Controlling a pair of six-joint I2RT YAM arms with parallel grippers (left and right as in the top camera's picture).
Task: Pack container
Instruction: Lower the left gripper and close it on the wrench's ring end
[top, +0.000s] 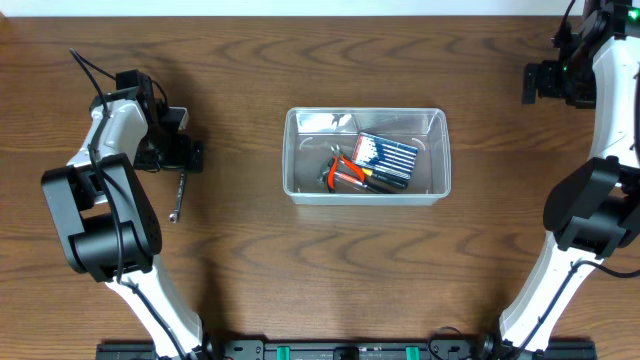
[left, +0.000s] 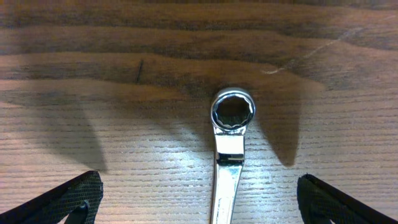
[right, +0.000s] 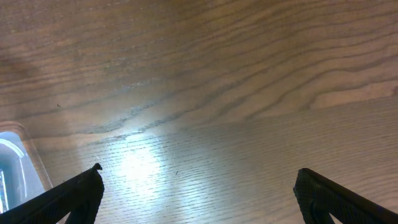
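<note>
your left gripper hangs over the ring spanner on the left side of the table. its fingers are spread wide to either side of the shank and hold nothing. in the left wrist view the ring end lies flat on the wood, just ahead of the tips. from overhead the spanner runs near-to-far just below the gripper, well apart from the container.

the container sits upright at the middle of the table, its long side running across. inside it a blue box lies towards the right half, with orange-handled pliers just to its left. a dark slim tool lies along the near wall, possibly a screwdriver, though it is too small to be sure.

your right gripper is at the far right corner of the table, well away from the container. its jaws are fully apart and empty over bare wood. one rounded corner of the container shows at the left edge of the right wrist view.
</note>
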